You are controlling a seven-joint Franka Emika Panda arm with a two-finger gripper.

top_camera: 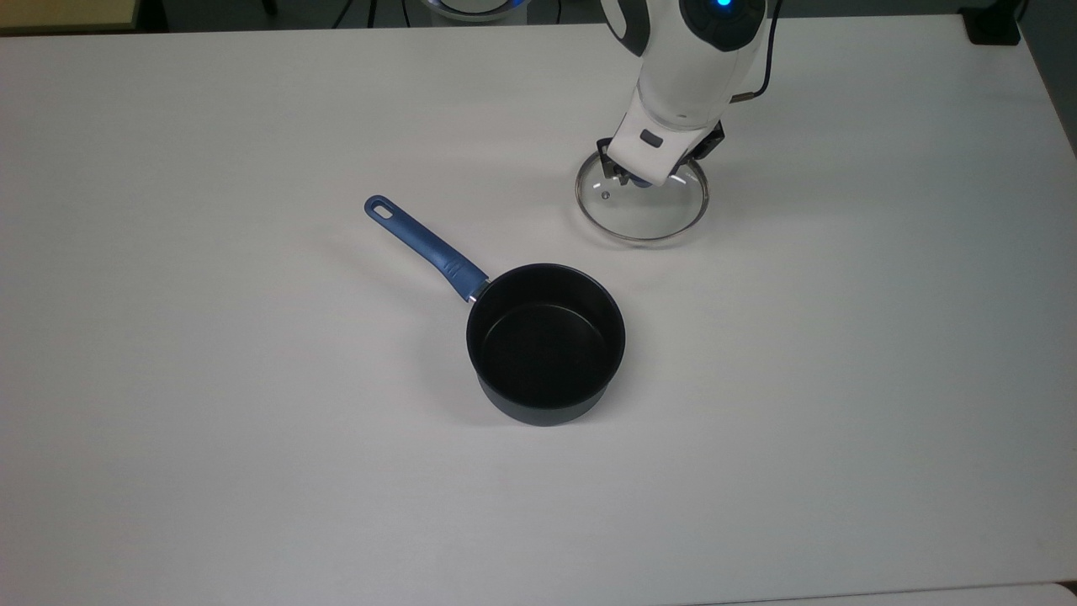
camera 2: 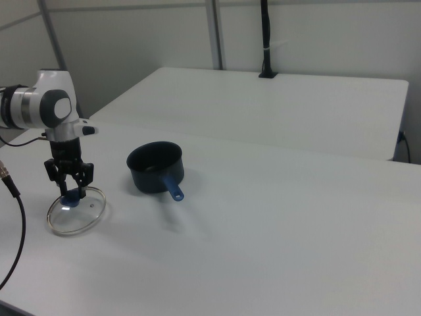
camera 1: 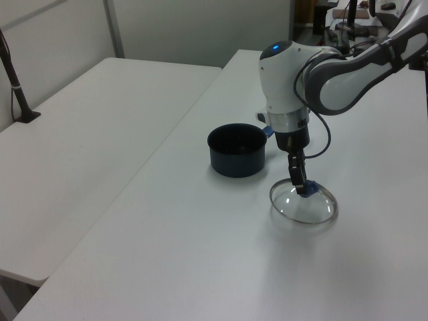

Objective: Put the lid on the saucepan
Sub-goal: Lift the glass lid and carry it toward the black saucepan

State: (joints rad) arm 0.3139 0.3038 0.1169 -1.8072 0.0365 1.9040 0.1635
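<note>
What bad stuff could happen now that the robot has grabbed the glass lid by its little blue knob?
The claw pinches only the small knob of the lid, so the lid might tilt or slip out and drop onto the table. The saucepan sits a little way off; a crooked lid could catch its rim and nudge it.

Clear glass lid (top_camera: 648,210), steel rim; matt black saucepan (top_camera: 545,341).
</note>
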